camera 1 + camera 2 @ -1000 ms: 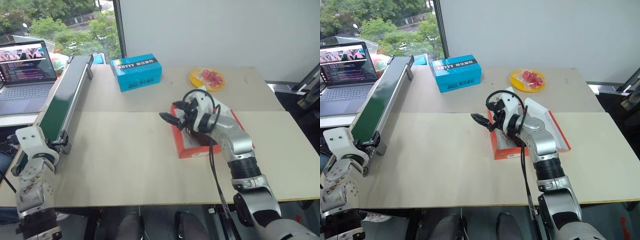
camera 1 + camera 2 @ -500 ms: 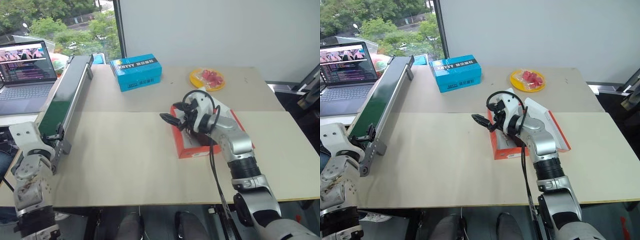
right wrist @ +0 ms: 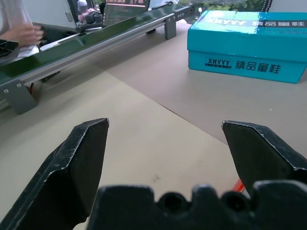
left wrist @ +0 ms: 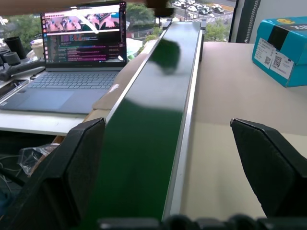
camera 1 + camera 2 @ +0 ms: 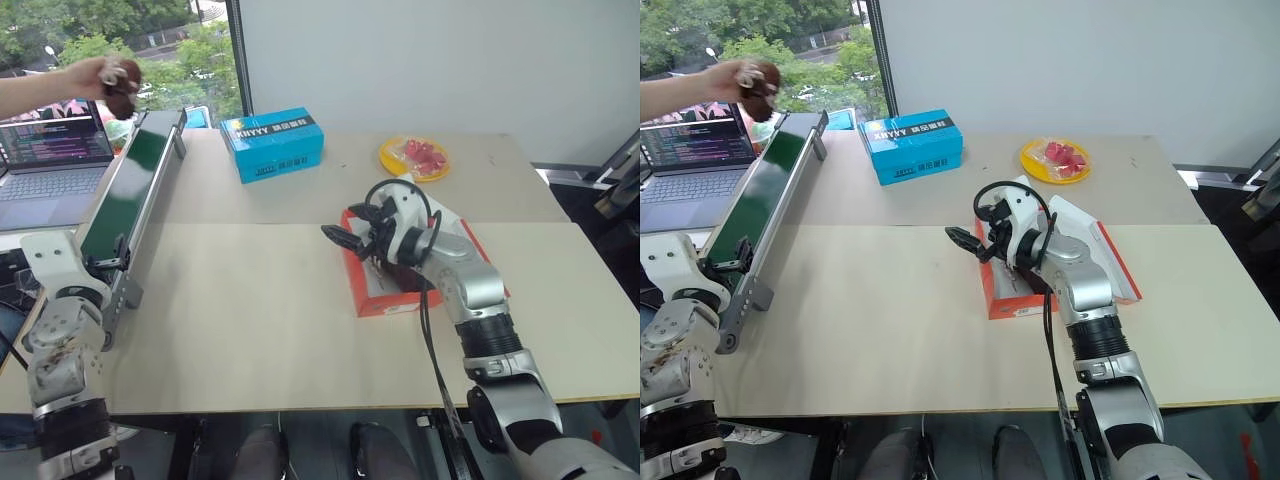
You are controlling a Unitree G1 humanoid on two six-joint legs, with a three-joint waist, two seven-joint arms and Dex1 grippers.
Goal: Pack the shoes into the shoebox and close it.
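Note:
A person's hand [image 5: 85, 78] holds one dark brown shoe [image 5: 122, 80] in the air above the far end of the green conveyor belt [image 5: 130, 190]. The red-orange shoebox [image 5: 385, 298] lies open at centre right of the table, its lid [image 5: 1118, 265] folded out to the right. My right arm covers most of its inside. My right gripper [image 5: 343, 225] hovers open over the box's left edge, pointing left, with nothing between its fingers [image 3: 76, 158]. At the near end of the conveyor, my left gripper [image 4: 165, 123] stands open and empty, looking along the belt.
A blue printed carton [image 5: 272, 143] sits at the back of the table. A yellow plate [image 5: 414, 157] with red pieces is at the back right. A laptop [image 5: 50, 150] stands on a side desk left of the conveyor. A window lies behind.
A person's hand holding a shoe has come in at the top left, above the conveyor's far end. My left hand has risen slightly. The right arm has kept still.

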